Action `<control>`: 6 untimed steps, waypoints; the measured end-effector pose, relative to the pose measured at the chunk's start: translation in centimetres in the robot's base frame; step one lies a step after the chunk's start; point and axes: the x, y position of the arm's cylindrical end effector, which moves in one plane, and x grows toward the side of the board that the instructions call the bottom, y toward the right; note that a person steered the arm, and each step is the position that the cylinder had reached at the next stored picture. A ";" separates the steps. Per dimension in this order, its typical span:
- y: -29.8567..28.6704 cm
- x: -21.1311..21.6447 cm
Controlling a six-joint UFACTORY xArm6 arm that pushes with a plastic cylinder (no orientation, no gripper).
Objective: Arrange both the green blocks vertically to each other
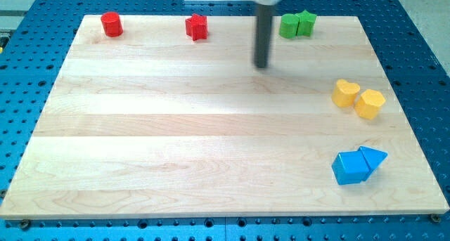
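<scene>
- No text, label, brand, number or sign can be read anywhere in the camera view.
- The wooden board [211,128] carries only plain grain, with no markings.
- The coloured blocks show bare faces, with no lettering.
- The blue perforated table [422,58] bears no legible print.

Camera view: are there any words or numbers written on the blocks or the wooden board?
None: no words, numbers or signs can be read on the wooden board, the green blocks, the other blocks, or my tip.
</scene>
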 end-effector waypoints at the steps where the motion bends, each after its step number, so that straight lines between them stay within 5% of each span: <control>1: 9.4 -3.9; 2: 11.8 -10.8; 3: 9.8 -13.2; 4: 3.3 -11.1; 5: -2.9 -2.9; 6: -6.5 0.5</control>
